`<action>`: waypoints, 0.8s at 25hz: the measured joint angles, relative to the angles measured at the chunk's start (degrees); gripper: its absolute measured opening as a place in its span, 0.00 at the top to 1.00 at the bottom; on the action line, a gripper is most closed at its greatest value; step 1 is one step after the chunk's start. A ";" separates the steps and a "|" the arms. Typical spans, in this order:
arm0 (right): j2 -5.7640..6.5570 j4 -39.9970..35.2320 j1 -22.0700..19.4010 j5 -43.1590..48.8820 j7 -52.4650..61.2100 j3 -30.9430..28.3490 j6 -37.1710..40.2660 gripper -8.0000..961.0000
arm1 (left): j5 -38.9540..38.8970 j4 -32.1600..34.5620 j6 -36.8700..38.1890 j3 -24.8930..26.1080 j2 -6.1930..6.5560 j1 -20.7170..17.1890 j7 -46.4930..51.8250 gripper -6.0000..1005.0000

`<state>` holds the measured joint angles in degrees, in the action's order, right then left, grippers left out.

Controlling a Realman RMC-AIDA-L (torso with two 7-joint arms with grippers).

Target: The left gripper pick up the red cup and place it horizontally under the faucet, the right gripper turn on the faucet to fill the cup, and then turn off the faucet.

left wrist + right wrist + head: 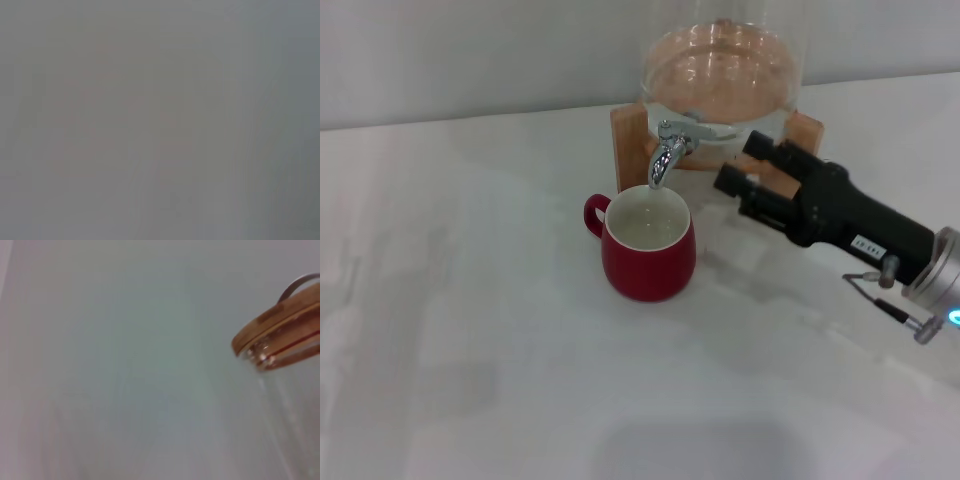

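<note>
On the white worktop we record a squat, rounded dark-red ceramic mug, the red cup, standing upright toward the far middle of the surface, its white inside facing up and its small loop handle turned to the robot's left. Directly above its far rim hangs the down-pointing spout of the faucet, a small shiny chrome spigot with a lever top; we cannot tell whether water is running. The faucet is fitted to a clear glass jar holding a clear liquid, which sits in a light wooden stand near the far edge of the worktop. In the right wrist view we note the jar's upper part with a round wooden lid and a thin metal bail against a plain pale wall. The right gripper, long, black and tapering with a small white label, on a silver cylindrical wrist showing a blue light, reaches in from the right edge; its two fingertips stand apart, holding nothing, just to the right of the faucet lever and in front of the stand's right post, well apart from the cup. The left gripper we do not find in any view; the left wrist view is a uniform grey blur.
</note>
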<state>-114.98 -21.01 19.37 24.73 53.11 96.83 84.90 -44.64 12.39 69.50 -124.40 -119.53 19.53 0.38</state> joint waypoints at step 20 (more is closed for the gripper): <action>1.10 0.18 -0.99 0.34 -0.99 -14.72 -0.80 0.13 | -0.68 -0.09 0.02 0.73 0.11 0.02 -0.12 0.25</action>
<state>-113.88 -20.83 18.38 25.08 52.12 82.11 84.10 -45.32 12.30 69.53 -123.67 -119.42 19.56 0.25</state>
